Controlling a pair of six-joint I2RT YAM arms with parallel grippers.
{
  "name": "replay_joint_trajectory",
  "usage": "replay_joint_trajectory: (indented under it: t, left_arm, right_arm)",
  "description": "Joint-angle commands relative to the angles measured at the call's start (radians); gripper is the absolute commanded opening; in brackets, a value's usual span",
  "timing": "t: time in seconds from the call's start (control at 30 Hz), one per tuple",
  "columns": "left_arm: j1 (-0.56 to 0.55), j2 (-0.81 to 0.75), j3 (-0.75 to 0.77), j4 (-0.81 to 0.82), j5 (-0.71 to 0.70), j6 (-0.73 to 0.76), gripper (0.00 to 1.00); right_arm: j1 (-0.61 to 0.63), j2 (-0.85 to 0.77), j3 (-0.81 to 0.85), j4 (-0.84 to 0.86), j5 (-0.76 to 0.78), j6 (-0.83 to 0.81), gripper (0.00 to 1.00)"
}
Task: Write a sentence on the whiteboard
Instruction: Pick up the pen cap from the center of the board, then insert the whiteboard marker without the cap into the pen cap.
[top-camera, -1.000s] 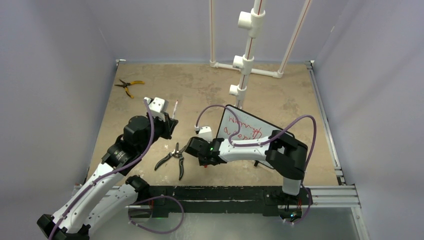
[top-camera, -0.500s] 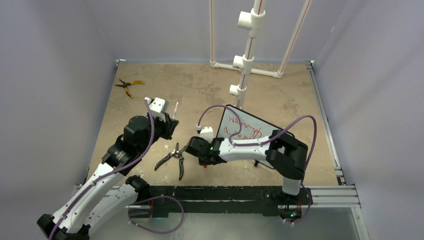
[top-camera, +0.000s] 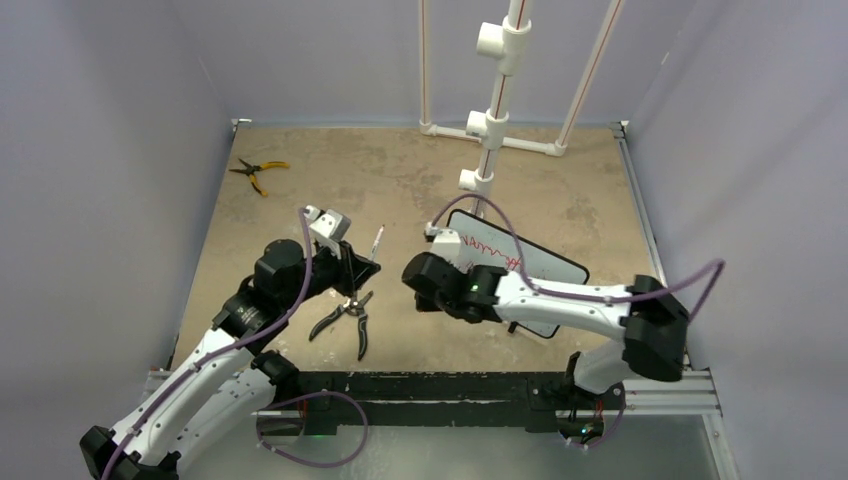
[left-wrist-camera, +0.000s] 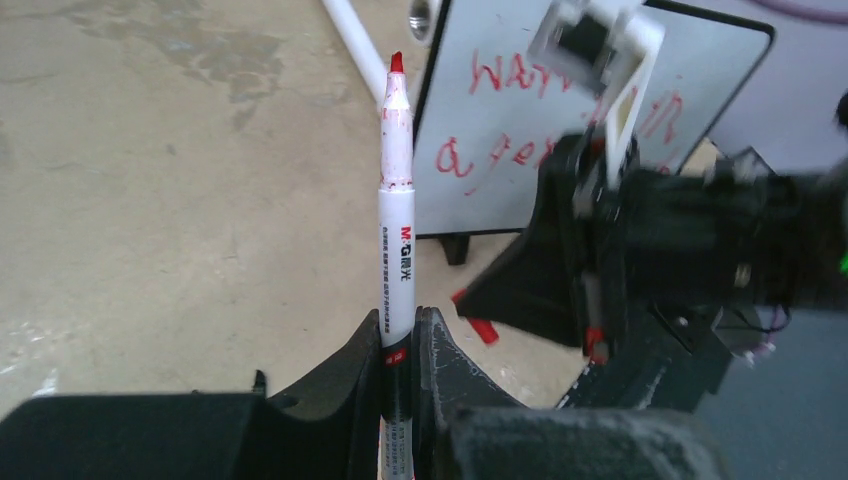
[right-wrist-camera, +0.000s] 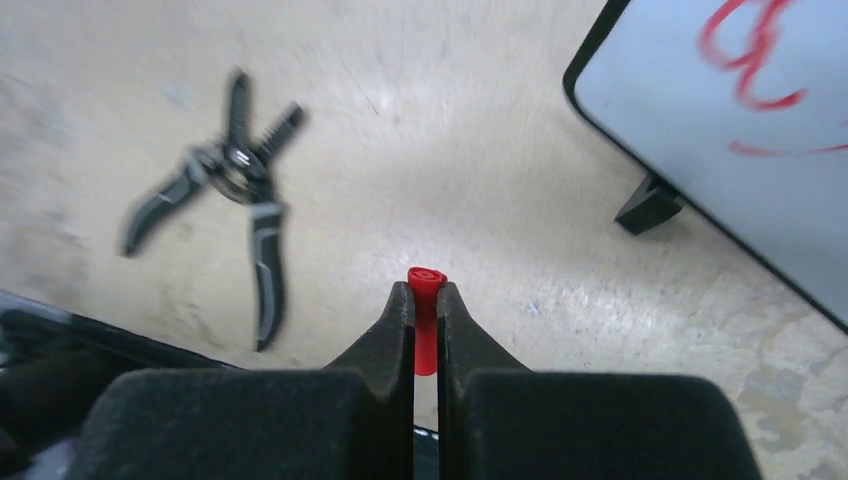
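The whiteboard stands tilted on small black feet right of centre, and my right arm covers part of it. The sentence is a red scrawl in two lines on its white face. My left gripper is shut on a white marker whose bare red tip points up towards the board. My right gripper is shut on a small red cap. The two grippers face each other a short way apart over the table, left of the board.
Black pliers lie open on the table below the two grippers, also in the right wrist view. Yellow-handled pliers lie at the far left. A white PVC pipe stand rises behind the board. Walls close in on both sides.
My right gripper has shut on the red cap and its arm has swung up and to the right, elbow outward. My left gripper has moved right with the marker.
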Motion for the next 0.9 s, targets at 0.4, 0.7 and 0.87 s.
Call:
replay_joint_trajectory:
  t: [0.4,0.7,0.87]
  left_arm:
    - [-0.109,-0.025,-0.141,0.289,0.375,-0.225,0.0]
    - [-0.22,0.118,-0.125,0.375,0.223,-0.256,0.0]
    - [-0.22,0.144,-0.129,0.393,0.196,-0.267,0.0]
  right_arm:
    - [-0.158,-0.544,-0.298,0.498,0.206,0.095,0.0]
    - [-0.157,-0.576,-0.352,0.628,0.195,0.196,0.0]
    - [-0.157,-0.584,-0.358,0.642,0.184,0.191,0.0]
